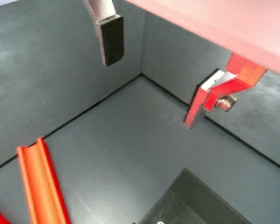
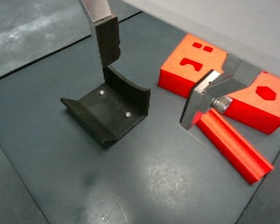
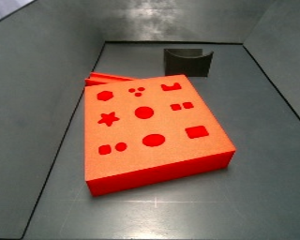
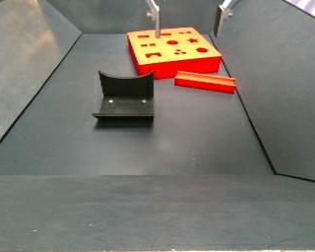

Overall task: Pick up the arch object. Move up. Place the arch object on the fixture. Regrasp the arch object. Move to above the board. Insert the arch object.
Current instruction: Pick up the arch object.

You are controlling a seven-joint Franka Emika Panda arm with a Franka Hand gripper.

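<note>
Our tool [image 2: 154, 74] hangs high over the floor with its two silver fingers [image 2: 108, 39] spread wide and nothing between the pads; in a side view only the finger tips [image 4: 154, 12] show at the upper edge, above the far end of the scene. We judge that the task is at its start: the grasp has not been made, and the wide spread suits coming down over a slim piece.

Just below and to one side of the tool lies the arch object [image 2: 234, 147], a slim red bar flat on the floor. In a side view it sits [image 4: 205, 81] close beside the near edge of the board [image 4: 173, 49], its long axis roughly along that edge; we cannot tell whether the two touch. Lying free of the cut-outs, it leaves both long sides open to the fingers.

The fixture [image 2: 108, 109] stands apart from the bar, its curved hollow facing up, ready, as we read it, to cradle the bar for the regrasp. The board's arch-shaped hole [image 3: 172, 87] waits empty.
</note>
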